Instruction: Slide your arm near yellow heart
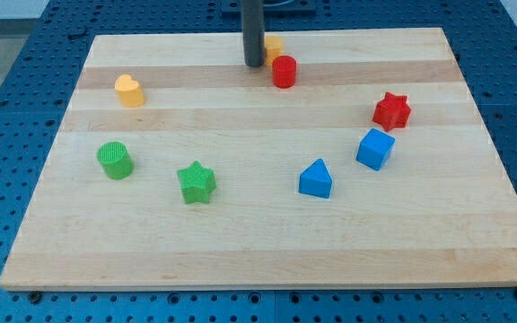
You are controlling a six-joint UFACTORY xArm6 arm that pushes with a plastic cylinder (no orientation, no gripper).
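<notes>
The yellow heart [129, 91] sits on the wooden board [267, 233] at the view's upper left. My tip [254, 65] is the lower end of the dark rod near the view's top centre, well to the right of the yellow heart. It stands just left of a red cylinder [284, 71] and of a second yellow block [274, 47], partly hidden behind the rod.
A green cylinder [115, 161] and a green star [197, 182] lie at the lower left. A blue triangular block [316, 179], a blue cube [375, 149] and a red star [391, 110] lie on the right. Blue perforated table surrounds the board.
</notes>
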